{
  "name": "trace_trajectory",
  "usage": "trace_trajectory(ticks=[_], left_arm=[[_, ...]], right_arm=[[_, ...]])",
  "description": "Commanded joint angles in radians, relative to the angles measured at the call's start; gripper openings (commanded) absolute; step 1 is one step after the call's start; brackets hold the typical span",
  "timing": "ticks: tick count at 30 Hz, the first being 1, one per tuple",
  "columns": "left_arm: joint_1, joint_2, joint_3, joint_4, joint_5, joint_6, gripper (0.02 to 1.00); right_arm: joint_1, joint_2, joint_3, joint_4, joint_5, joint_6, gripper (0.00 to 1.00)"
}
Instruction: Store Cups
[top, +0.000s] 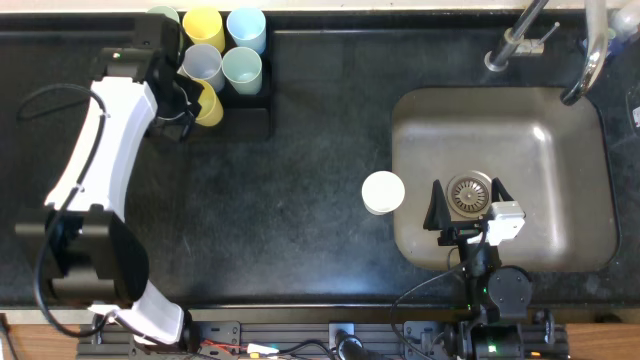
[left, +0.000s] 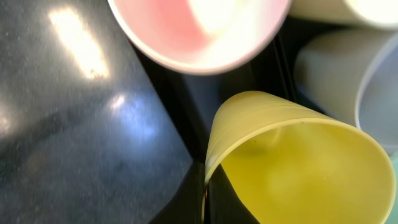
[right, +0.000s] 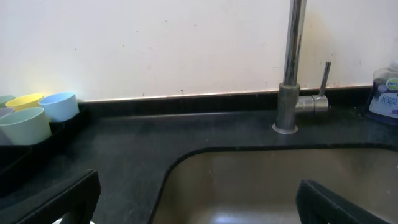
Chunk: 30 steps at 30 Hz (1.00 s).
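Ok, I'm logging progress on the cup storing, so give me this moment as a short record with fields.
held cup: yellow plastic cup, tilted, in the left gripper at the black cup rack
racked cups include: second yellow cup, light blue cup, pale lilac cup, mint green cup
loose cup: white cup standing on the black counter beside the steel sink
right arm: right gripper open, above the sink

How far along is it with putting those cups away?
Several cups already stand in the rack. The left gripper holds a yellow cup at the rack, not yet set down. A white cup waits on the counter beside the sink; the right gripper is open and empty.
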Motion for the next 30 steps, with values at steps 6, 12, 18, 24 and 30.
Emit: trace_trajectory(ticks=[6, 12, 18, 24, 30], left_arm=[[0.061, 0.014, -0.005, 0.014, 0.011, -0.003, 0.036], [0.053, 0.037, -0.005, 0.013, 0.031, -0.002, 0.036], [0.029, 0.063, -0.005, 0.013, 0.034, -0.002, 0.036], [0.010, 0.105, -0.005, 0.013, 0.034, -0.003, 0.036], [0.006, 0.115, -0.005, 0.014, 0.014, -0.003, 0.036]], right_arm=[[-0.001, -0.008, -0.013, 0.005, 0.009, -0.003, 0.998], [-0.001, -0.008, -0.013, 0.005, 0.009, -0.003, 0.996], [-0.001, -0.008, -0.013, 0.005, 0.009, -0.003, 0.998], [-0.001, -0.008, -0.013, 0.005, 0.009, -0.003, 0.996], [-0.001, -0.008, -0.013, 0.005, 0.009, -0.003, 0.998]])
